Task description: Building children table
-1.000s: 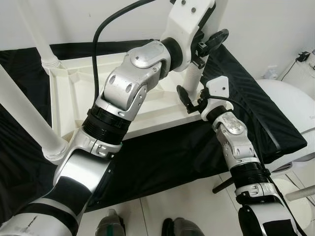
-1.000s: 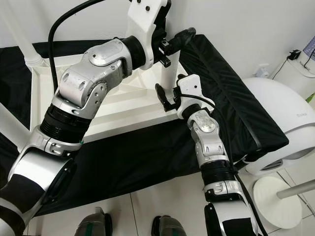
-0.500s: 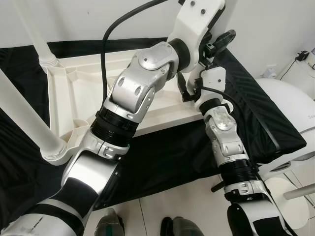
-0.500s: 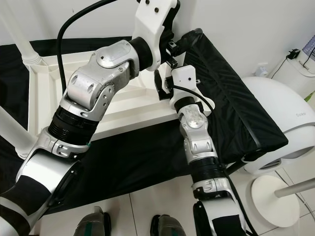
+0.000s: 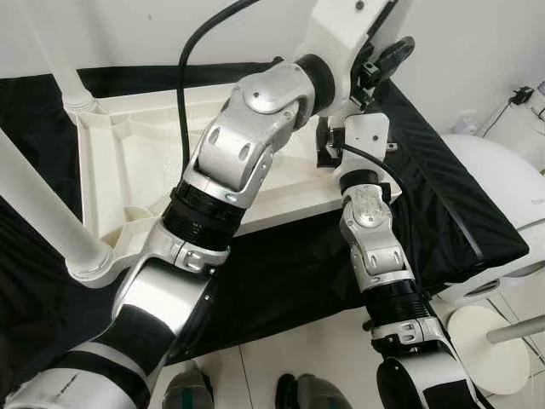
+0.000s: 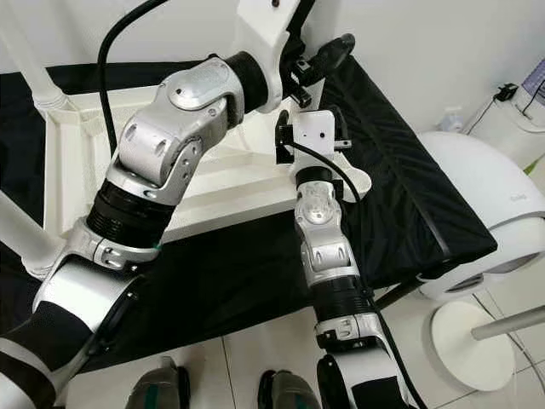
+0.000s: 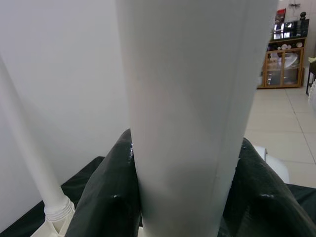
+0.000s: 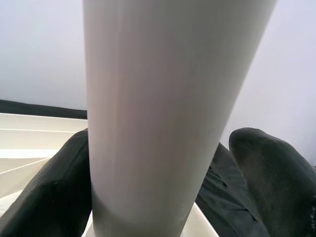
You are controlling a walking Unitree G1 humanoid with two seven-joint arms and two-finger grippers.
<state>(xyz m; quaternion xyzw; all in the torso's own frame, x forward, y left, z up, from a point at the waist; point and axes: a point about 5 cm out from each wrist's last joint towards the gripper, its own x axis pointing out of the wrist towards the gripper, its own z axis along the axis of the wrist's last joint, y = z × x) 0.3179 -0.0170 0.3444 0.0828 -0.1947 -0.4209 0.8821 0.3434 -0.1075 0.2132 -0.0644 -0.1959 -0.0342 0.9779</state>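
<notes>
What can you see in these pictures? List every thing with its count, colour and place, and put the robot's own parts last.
Table top: one, white, upside down on the black surface.
Fitted legs: three, white, standing up from the table top's left corners and right far corner.
Leg being fitted: one, white, at the right near corner, between both hands.
Black surface: one, under the table top.
Round appliance: one, white, on the floor to the right.
Floor: light tiles, below.
Left hand: one, black fingers, shut on the leg, higher up.
Right hand: one, black fingers, around the leg lower down; the far finger shows a gap.
Feet: two, grey, bottom edge.
</notes>
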